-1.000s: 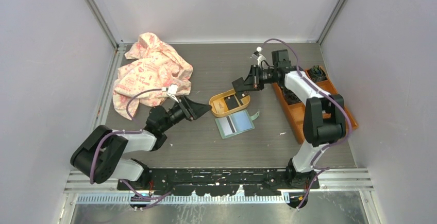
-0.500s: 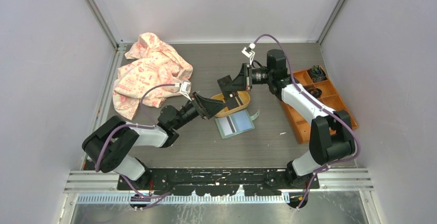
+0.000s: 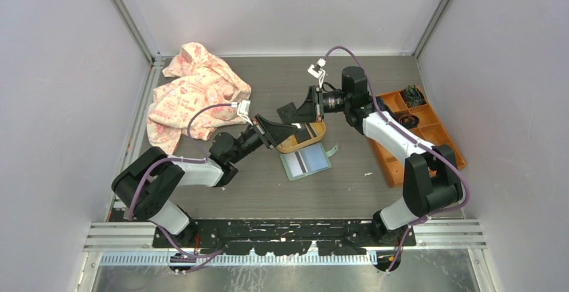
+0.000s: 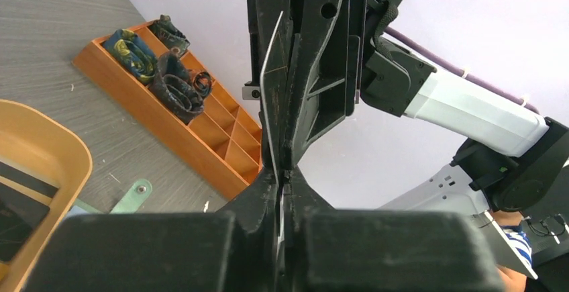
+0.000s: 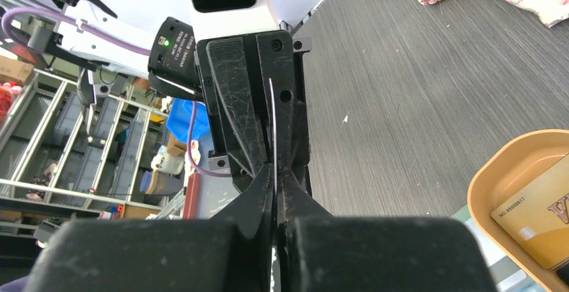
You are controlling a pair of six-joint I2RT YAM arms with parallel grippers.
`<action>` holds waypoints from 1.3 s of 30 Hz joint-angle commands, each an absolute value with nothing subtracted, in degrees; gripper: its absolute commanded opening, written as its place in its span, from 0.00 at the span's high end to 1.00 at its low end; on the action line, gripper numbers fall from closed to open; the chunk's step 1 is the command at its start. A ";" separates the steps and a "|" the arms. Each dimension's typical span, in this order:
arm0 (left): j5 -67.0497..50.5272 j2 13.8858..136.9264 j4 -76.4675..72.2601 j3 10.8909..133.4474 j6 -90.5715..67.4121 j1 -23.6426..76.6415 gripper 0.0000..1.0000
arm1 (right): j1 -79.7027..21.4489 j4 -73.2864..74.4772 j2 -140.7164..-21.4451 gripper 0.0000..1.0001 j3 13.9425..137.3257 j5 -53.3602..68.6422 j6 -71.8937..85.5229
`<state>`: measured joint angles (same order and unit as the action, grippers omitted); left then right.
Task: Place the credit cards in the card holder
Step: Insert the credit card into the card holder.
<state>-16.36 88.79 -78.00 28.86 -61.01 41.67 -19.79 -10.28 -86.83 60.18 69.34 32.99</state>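
The left tool (image 4: 282,171) has just shut on the credit card (image 4: 268,90) that the right tool (image 5: 275,171) also pinches, mid-frame above the tray (image 4: 67,148). I think it's a hand-over; the card holder (image 3: 305,162) lies just below.

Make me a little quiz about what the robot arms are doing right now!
1. True or false: the left end effector and the right end effector both pinch one card in the air.
2. Where does the wallet lie? A) in the orange box; B) on the table beside the yellow tray; C) on the cloth.
3. Fill in: the gold card lies in the yellow ____.

Key: 1 true; 2 B; 3 tray.
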 commanded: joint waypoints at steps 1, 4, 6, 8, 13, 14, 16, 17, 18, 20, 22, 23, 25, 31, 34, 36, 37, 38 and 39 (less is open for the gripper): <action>-17.75 88.67 -82.00 30.38 -59.92 41.92 1.00 | -19.88 -13.41 -83.69 0.88 60.47 70.51 32.19; -18.48 87.86 -82.00 29.27 -58.51 41.79 1.00 | -19.90 -8.66 -82.90 0.69 61.48 69.89 27.92; -20.42 87.41 -81.82 28.23 -57.35 41.40 1.00 | -19.72 2.29 -82.11 0.58 64.08 68.87 18.85; -22.60 86.85 -80.73 26.82 -56.29 40.93 1.00 | -19.52 16.99 -81.47 0.49 67.97 66.88 3.87; -28.27 82.81 -70.37 24.12 -50.40 40.09 1.00 | -18.34 36.14 -79.16 0.26 71.93 60.73 -22.97; -28.90 81.16 -65.61 23.71 -48.60 40.10 1.00 | -18.21 40.27 -78.45 0.16 71.37 60.69 -32.35; -29.09 76.37 -55.40 23.04 -44.85 40.14 1.00 | -18.19 51.78 -77.92 0.01 68.93 61.03 -56.31; -28.75 73.77 -49.45 22.83 -42.83 40.09 1.00 | -18.18 57.00 -77.99 0.01 67.25 60.47 -67.30; -27.87 71.23 -43.88 22.57 -41.00 40.10 1.00 | -18.12 60.24 -78.30 0.00 65.70 59.65 -74.43; -24.86 66.16 -33.12 22.09 -37.89 40.13 1.00 | -18.53 58.41 -79.65 0.02 63.09 57.57 -79.06; -22.49 61.73 -25.39 21.49 -35.38 40.06 1.00 | -20.04 50.48 -80.79 0.14 61.28 52.76 -72.51; -21.46 59.87 -22.68 20.90 -34.92 40.04 1.00 | -21.41 45.71 -81.15 0.20 60.20 49.62 -69.08; -20.40 56.74 -21.46 19.42 -34.75 39.99 1.00 | -24.29 38.53 -82.52 0.38 58.47 43.15 -64.15; -20.47 52.65 -20.55 16.61 -34.91 39.92 1.00 | -31.03 31.50 -91.46 0.95 61.15 28.36 -57.13; -21.43 52.55 -23.56 14.86 -37.18 39.91 1.00 | -32.68 28.05 -94.46 0.99 61.61 23.85 -55.59; -22.12 53.06 -27.66 13.16 -39.61 39.90 1.00 | -33.30 24.83 -95.95 0.99 61.85 21.16 -53.47; -22.31 53.58 -29.58 12.46 -40.84 39.95 1.00 | -33.44 23.00 -96.59 0.99 61.99 19.88 -51.94; -22.53 54.14 -31.26 11.87 -41.99 39.91 1.00 | -33.48 20.99 -97.14 0.99 62.12 18.77 -50.62; -22.65 54.73 -32.74 11.40 -43.06 39.90 1.00 | -33.55 18.77 -97.58 0.99 62.21 17.59 -49.08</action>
<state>-21.23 53.82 -23.83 12.88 -38.92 40.10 -33.06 29.67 -96.90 59.42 25.28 -55.20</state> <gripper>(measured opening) 0.009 0.033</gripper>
